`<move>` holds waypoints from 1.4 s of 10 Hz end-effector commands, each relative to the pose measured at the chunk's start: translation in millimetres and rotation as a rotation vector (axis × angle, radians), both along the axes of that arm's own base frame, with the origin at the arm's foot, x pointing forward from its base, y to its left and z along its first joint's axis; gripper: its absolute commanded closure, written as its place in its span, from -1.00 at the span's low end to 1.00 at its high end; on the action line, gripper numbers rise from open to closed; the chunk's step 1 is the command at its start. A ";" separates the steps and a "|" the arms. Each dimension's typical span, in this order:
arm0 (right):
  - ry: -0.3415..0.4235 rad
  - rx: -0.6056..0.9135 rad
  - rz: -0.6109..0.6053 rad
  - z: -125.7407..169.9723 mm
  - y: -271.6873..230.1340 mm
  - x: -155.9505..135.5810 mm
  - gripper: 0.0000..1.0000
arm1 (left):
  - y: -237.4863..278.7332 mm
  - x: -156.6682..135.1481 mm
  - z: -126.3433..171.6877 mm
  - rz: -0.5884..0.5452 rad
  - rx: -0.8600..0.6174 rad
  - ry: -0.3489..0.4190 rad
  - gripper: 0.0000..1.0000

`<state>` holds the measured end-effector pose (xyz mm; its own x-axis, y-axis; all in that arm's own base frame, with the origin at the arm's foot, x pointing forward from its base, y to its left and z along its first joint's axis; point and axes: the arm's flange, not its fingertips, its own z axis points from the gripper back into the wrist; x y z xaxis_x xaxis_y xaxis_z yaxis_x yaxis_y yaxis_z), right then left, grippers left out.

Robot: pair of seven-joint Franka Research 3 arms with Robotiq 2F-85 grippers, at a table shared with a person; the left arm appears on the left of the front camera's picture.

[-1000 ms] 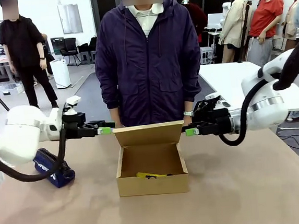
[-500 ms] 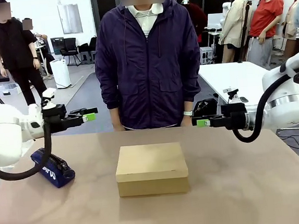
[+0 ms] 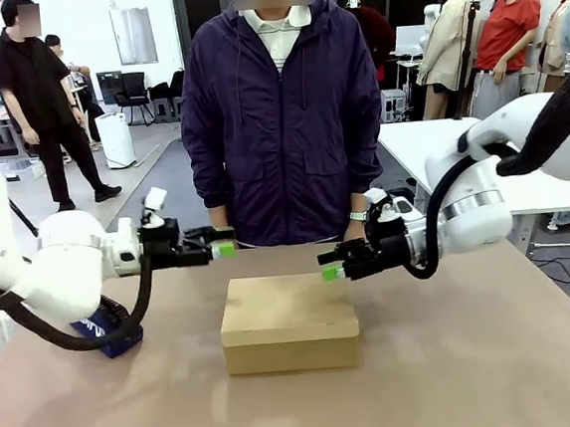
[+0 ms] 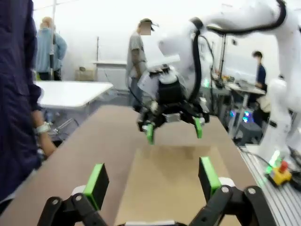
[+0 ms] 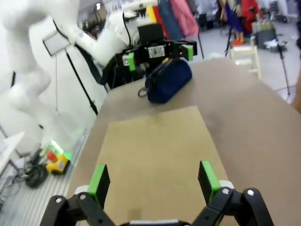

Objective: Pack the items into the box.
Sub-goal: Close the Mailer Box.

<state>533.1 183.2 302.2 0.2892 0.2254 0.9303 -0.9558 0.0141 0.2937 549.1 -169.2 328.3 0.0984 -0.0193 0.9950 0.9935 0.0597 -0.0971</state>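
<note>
The box (image 3: 289,322) sits closed at the centre of the table (image 3: 477,356), lid flat. The left end effector (image 3: 224,249) and right end effector (image 3: 330,270) hover above its far corners, both with fingers spread, holding nothing. A navy pouch (image 3: 106,334) lies at table left.

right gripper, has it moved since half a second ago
Yes. The right gripper has come in toward the middle and lower, from out past the box's right edge to just above the closed box near its far right corner, jaws open.
</note>
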 end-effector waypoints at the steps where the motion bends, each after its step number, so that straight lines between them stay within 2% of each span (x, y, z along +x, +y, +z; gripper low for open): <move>1: -0.053 -0.086 0.015 -1.2 8.8 0.0 -1.00 | -8.4 -8.1 -1.6 -0.097 0.145 -0.024 -1.00; 2: -0.049 -0.121 0.012 -7.3 11.0 -3.1 -1.00 | -13.8 -15.0 -4.9 -0.138 0.202 -0.021 -1.00; 3: -0.012 -0.086 0.064 -13.4 13.3 -4.0 -1.00 | -17.2 -18.2 -8.1 -0.110 0.293 -0.063 -1.00; 4: 0.022 -0.089 0.084 -21.8 14.1 -4.5 -1.00 | -20.8 -17.8 -8.6 -0.120 0.321 -0.076 -1.00; 5: 0.014 -0.119 0.063 -28.0 12.9 -6.5 -1.00 | -24.6 -17.0 -13.9 -0.120 0.341 -0.083 -1.00; 8: -0.045 -0.181 0.042 -36.4 12.6 -17.5 -1.00 | -34.2 -10.5 -24.5 -0.129 0.345 -0.033 -1.00; 9: -0.042 -0.175 0.032 -35.7 10.3 -17.4 -1.00 | -34.3 -7.5 -24.8 -0.117 0.346 -0.028 -1.00; 11: -0.054 -0.113 -0.011 -18.3 -0.3 -11.0 -1.00 | -25.3 -3.6 -14.3 -0.110 0.288 -0.021 -1.00; 13: -0.072 -0.040 -0.105 23.0 -20.5 -0.4 -1.00 | 3.5 -0.2 27.2 -0.069 0.157 -0.054 -1.00; 14: 0.020 0.016 -0.184 49.4 -39.7 6.8 -1.00 | 25.4 -2.4 43.9 -0.062 0.128 -0.027 -1.00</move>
<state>542.5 155.3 328.6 0.2788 0.2408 0.9297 -0.9586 0.1279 0.2543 554.2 -161.3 359.3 0.0392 -0.2061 0.9777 0.9991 -0.0093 -0.0420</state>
